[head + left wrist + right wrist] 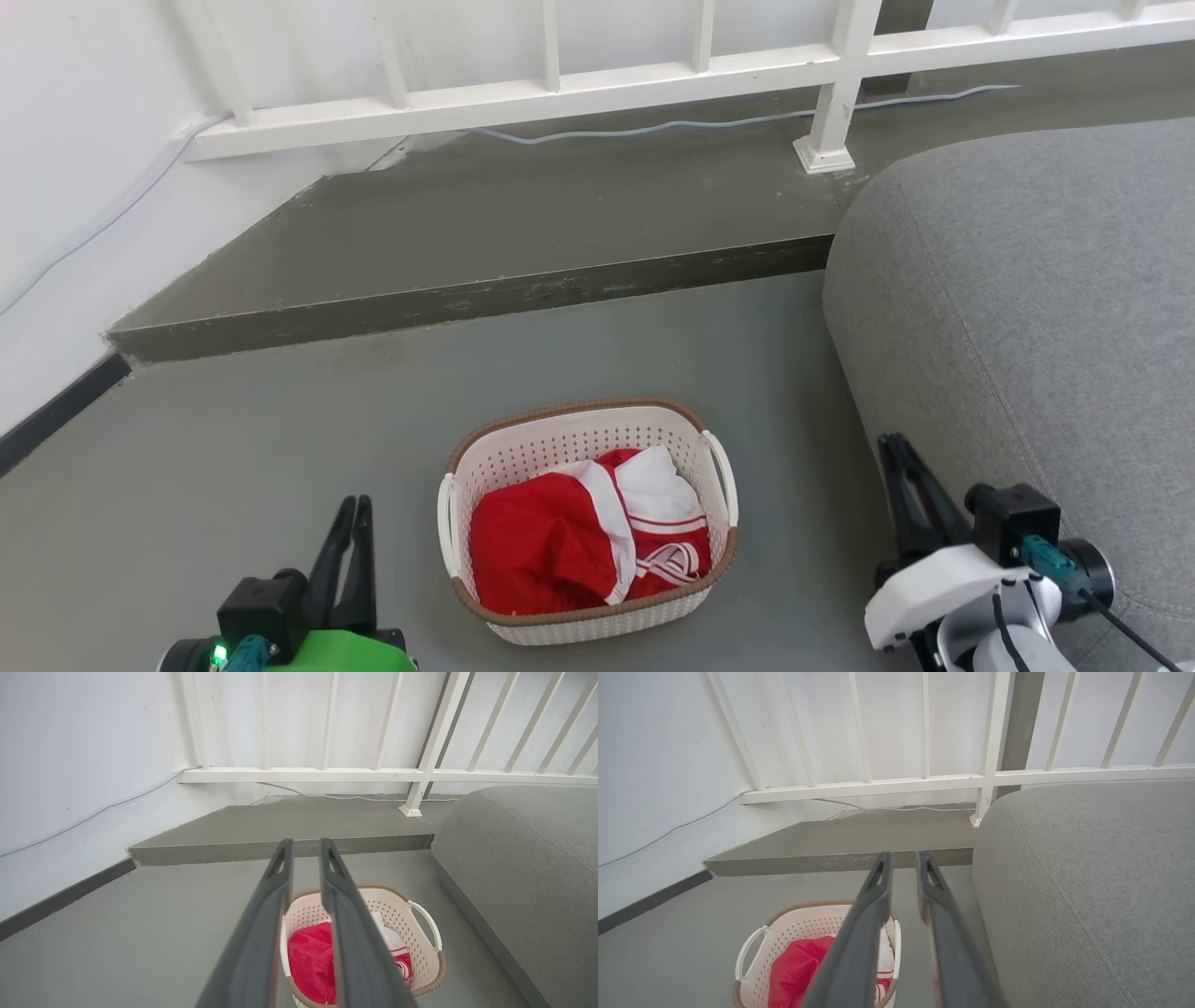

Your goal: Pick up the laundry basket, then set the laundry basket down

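Two grippers frame the bottom of the head view: the left gripper (355,509) on its green wrist and the right gripper (894,446) on its white wrist, each with its two dark fingers drawn close together, just a thin slit between them, pinching nothing. Both hang clear of the one laundry basket (560,448), which stands upright on the grey floor (280,439) between them, well short of the raised step (485,224) and near the edge of the grey sofa (1027,299). Its two white handles, one (446,523) on the left side and one (724,476) on the right, are untouched. Inside sits one crumpled heap of red and white cloth (551,546). Beyond the step runs one white railing (560,89) with a pale cable (653,126) trailing beneath it.
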Tool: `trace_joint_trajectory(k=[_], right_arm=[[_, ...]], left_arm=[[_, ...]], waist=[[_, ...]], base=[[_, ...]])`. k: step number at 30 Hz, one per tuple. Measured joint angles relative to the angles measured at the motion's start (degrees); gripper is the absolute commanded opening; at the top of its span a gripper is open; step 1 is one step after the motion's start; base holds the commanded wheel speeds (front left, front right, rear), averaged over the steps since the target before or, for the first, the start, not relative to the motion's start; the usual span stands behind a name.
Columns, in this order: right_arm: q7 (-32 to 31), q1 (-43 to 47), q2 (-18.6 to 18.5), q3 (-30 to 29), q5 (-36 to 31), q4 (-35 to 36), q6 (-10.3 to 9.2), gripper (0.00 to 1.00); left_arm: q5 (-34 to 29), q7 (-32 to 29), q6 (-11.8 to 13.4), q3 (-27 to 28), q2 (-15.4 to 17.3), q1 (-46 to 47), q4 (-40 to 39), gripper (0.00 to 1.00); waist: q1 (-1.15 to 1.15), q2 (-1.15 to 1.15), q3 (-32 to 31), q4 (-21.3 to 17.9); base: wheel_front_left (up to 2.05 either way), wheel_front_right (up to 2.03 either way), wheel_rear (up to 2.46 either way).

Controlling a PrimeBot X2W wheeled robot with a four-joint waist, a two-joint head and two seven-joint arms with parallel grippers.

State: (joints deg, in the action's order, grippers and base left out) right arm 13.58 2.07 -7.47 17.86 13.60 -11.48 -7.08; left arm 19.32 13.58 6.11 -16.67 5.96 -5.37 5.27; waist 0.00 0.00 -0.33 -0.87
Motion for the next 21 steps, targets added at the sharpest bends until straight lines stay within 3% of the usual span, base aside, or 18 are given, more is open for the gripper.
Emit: trace_joint_trajectory(k=[12, 21], right_arm=[[0.00, 1.59, 0.35, -0.34, 5.56, 0.80, 1.23, 0.00], [-1.25, 1.72, 0.75, -2.25, 14.44, 1.43, 2.46, 0.00]], left_arm=[[5.66, -0.01, -0.65, 0.08, -0.24, -0.83, -0.37, 0.00], [13.36, -1.56, -2.05, 1.88, -0.71, -0.82, -0.48, 0.00]], waist=[[0.00, 0.00, 0.11, 0.07], [0.00, 0.00, 0.19, 0.14]], base=[[0.00, 0.00, 0.00], [0.00, 0.00, 0.00]])
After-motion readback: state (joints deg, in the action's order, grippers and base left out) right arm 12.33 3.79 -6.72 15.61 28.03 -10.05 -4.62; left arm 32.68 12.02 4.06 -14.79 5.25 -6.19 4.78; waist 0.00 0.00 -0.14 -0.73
